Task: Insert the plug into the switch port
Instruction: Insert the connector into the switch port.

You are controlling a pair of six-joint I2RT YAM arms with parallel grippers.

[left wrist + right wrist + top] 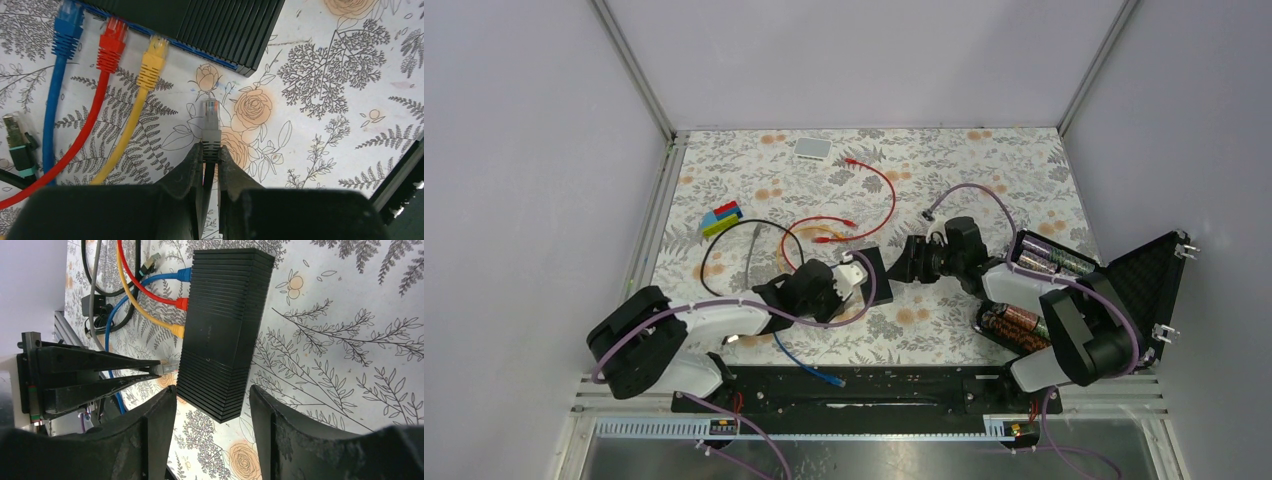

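The flowered table (984, 180) carried everything, and on it lay the flat black switch (225, 330), its blue-edged port side turned toward my left arm. My right claw (212, 400) stood with its fingers apart, one on each side of the switch's near end. I judged this was to steady the box against a push, though I could not tell whether the fingers were actually pressing on it. My left claw (210, 150) was clamped on the grey boot of the plug (211, 125), low over the table, so the clear tip stuck out ahead with nothing in its way.

Three cables already sat in the switch side by side: the blue plug (67, 25), the red plug (112, 42) and the yellow plug (152, 60). That left the switch port (200, 54) beyond the yellow one as my likely target. My plug pointed at that stretch of edge but lay short of it, not touching. It needed squaring up to the slanted face before it went in.
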